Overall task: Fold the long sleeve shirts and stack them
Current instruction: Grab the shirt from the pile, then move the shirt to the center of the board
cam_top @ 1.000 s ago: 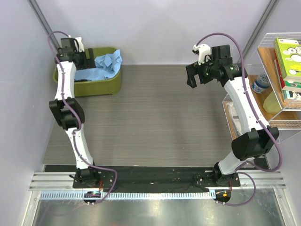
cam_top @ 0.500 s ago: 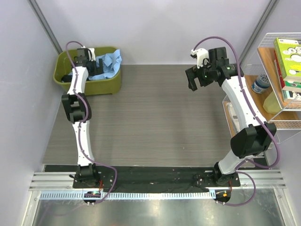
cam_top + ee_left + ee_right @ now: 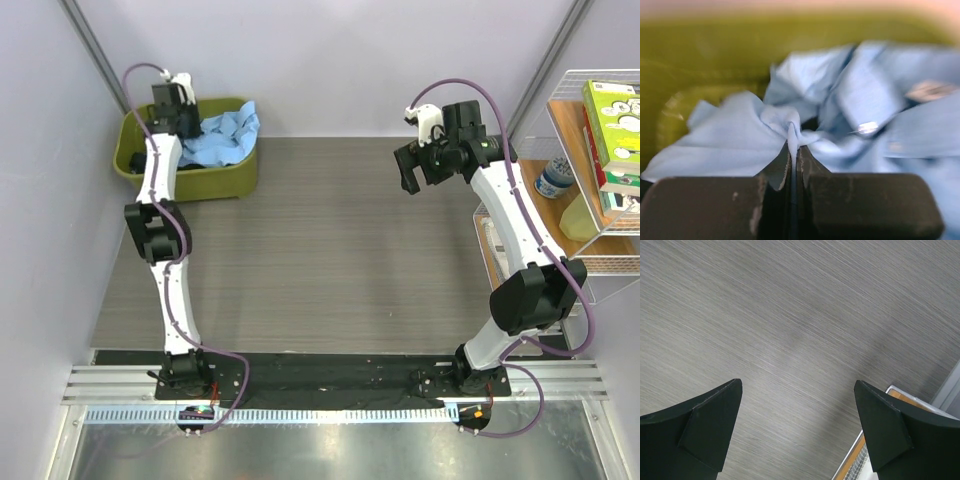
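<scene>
A crumpled light blue long sleeve shirt and some dark clothes lie in the olive green bin at the table's far left corner. My left gripper reaches into that bin. In the left wrist view my left gripper is shut on a pinched fold of the light blue shirt, which bunches up right above the jaws. My right gripper hovers over the far right of the table. In the right wrist view my right gripper is open, with only bare table between its fingers.
A wire shelf with boxes and bottles stands along the right edge, close to my right arm. A flat tray lies under it. The grey wood-grain table spreads between the arms. White walls close in the back and left.
My left gripper has shut on a fold of blue shirt inside the bin, and the left arm has shifted over the bin. My right arm has turned slightly, still open.
</scene>
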